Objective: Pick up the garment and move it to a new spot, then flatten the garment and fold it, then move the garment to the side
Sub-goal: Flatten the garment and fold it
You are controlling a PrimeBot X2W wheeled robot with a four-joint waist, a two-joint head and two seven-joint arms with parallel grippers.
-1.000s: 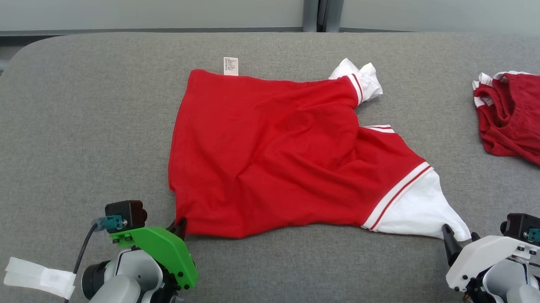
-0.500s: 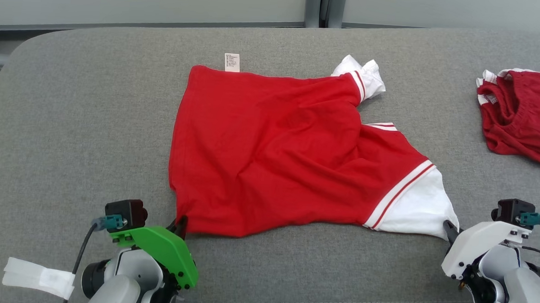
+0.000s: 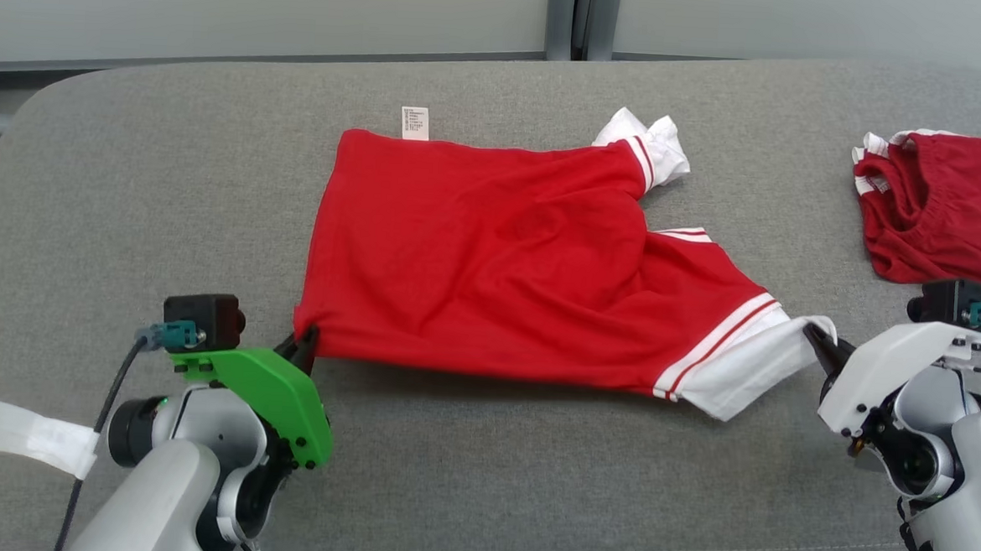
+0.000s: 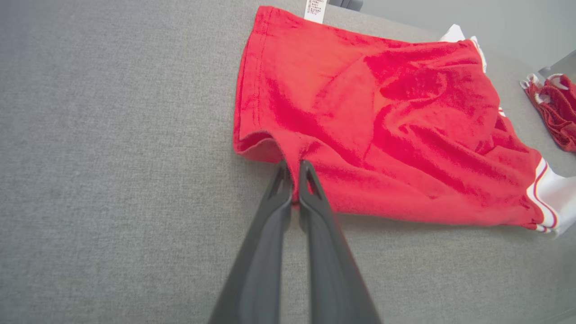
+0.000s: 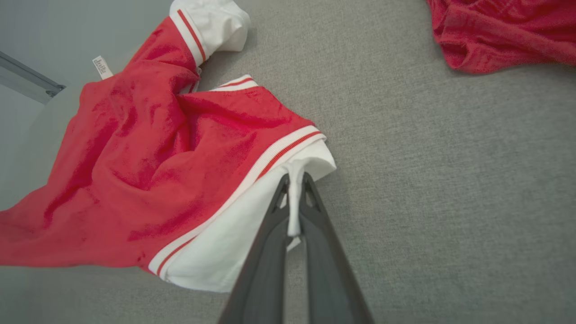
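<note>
Clearly, left hand and right hand pinch the garment (label print unreadable).

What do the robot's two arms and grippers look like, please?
The left gripper has a bright green cover, the right gripper a white one, on pale grey rounded arms. Each has two long, dark, tapering fingers and a small black camera with a teal plug and dark cable. White tape sits beside the left cable.

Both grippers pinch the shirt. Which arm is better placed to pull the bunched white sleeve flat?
Right, probably: right gripper is shut on the white sleeve; left gripper is shut on the shirt at its red hem corner, the opposite end.
</note>
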